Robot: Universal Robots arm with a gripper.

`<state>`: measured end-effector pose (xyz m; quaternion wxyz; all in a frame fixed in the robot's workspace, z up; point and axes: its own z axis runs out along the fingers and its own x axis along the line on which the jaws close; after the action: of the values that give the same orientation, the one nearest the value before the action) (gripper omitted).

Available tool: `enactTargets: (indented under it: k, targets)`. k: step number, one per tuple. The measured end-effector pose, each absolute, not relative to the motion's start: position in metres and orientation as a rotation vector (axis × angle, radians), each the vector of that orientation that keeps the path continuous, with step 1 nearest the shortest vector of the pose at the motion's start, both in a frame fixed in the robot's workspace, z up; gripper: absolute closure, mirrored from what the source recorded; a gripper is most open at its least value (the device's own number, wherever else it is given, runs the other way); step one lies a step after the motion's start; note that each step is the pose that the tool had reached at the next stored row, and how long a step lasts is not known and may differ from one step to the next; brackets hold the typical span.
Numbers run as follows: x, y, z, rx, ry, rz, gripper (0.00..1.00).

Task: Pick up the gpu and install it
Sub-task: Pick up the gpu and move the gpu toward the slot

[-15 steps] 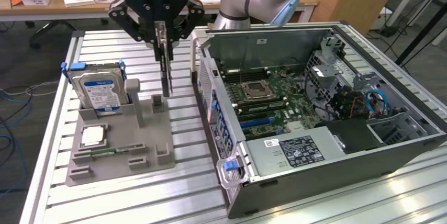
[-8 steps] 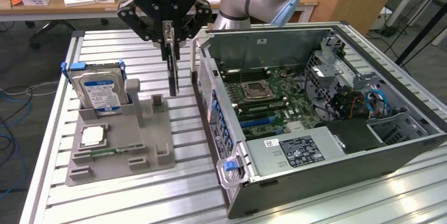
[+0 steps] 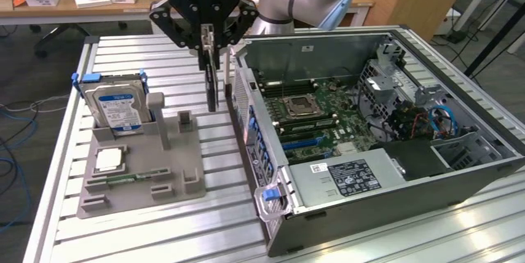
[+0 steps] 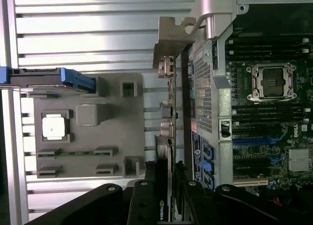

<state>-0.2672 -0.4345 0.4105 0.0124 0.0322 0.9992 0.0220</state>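
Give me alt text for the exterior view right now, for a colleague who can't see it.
The gripper holds a thin dark graphics card upright on its edge, in the gap between a grey parts holder and an open computer case. A blue-labelled hard drive stands in the holder.

ROBOTIQ is printed on the pincer (image 3: 213, 54)

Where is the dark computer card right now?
In the exterior view the gpu hangs upright in the gripper, between the grey parts tray on that view's left and the open computer case on its right.
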Motion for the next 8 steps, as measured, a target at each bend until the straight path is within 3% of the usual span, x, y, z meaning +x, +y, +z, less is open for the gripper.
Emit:
enactTargets:
  k: [8]
  targets:
    - [-0.253, -0.434, 0.411, 0.101, 3.114, 0.068, 0.74]
